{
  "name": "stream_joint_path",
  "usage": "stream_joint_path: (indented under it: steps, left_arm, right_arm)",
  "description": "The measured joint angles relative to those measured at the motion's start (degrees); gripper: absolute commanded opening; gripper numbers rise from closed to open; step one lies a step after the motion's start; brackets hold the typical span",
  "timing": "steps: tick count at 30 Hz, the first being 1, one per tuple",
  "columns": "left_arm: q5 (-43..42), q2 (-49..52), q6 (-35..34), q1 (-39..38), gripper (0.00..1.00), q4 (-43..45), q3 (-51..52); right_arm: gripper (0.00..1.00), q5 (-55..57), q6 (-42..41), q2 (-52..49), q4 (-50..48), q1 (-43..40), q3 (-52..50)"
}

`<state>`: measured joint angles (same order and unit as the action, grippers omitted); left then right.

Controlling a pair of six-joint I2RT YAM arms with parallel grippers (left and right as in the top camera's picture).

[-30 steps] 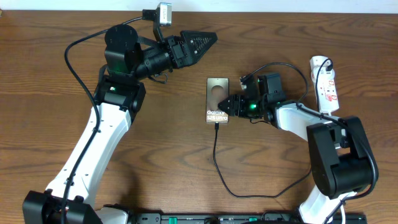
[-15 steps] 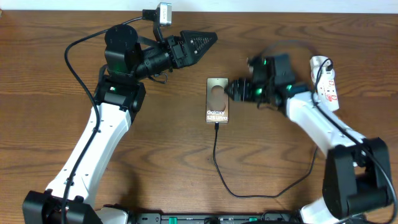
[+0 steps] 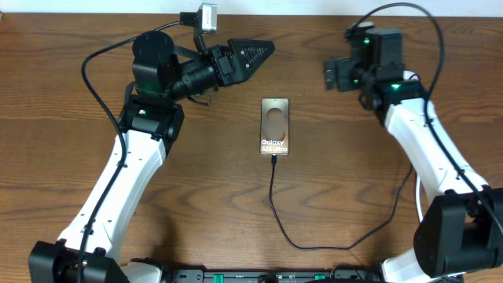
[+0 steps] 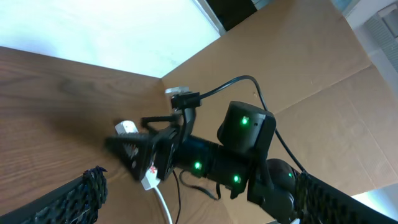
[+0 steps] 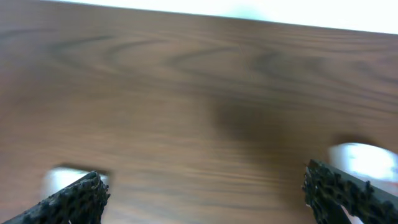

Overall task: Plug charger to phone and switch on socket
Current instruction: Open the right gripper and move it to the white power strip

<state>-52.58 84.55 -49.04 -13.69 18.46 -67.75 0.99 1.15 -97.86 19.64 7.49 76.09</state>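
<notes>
The grey-bronze phone (image 3: 275,126) lies flat mid-table, text facing up. The charger's thin black cable (image 3: 273,196) meets the phone's near edge, loops toward the front, then runs right behind the right arm. My right gripper (image 3: 333,75) hangs open above the back right of the table, nothing between its fingers (image 5: 68,202). The overhead view hides the white socket under that arm. The left wrist view shows the socket (image 4: 152,179), red-marked, behind the right gripper (image 4: 134,155). My left gripper (image 3: 259,51) stays raised at the back, open and empty, left of the phone.
The socket's white cord (image 4: 165,205) trails toward the camera in the left wrist view. A brown cardboard wall (image 4: 298,68) stands to the right of the table. The right wrist view is blurred, showing only wood grain and two pale smears.
My right arm has lifted away from the phone's right side and swung up and back to the right, over the socket. The left arm and the phone have not moved.
</notes>
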Motion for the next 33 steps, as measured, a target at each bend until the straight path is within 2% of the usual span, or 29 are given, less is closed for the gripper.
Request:
stream_joint_path:
  steps: [11, 24, 33]
  left_arm:
    - [0.0, 0.0, 0.0, 0.0, 0.97, -0.02, 0.0]
    - [0.0, 0.0, -0.02, 0.0, 0.97, 0.0, 0.0]
    - [0.0, 0.0, -0.02, 0.0, 0.97, -0.02, 0.0]
  right_arm:
    - [0.99, 2.91, 1.68, 0.0, -3.74, -13.88, 0.0]
    - [0.99, 2.8, 0.24, 0.0, 1.49, -29.4, 0.0]
    - [0.99, 2.75, -3.08, -0.98, 3.96, -36.26, 0.0]
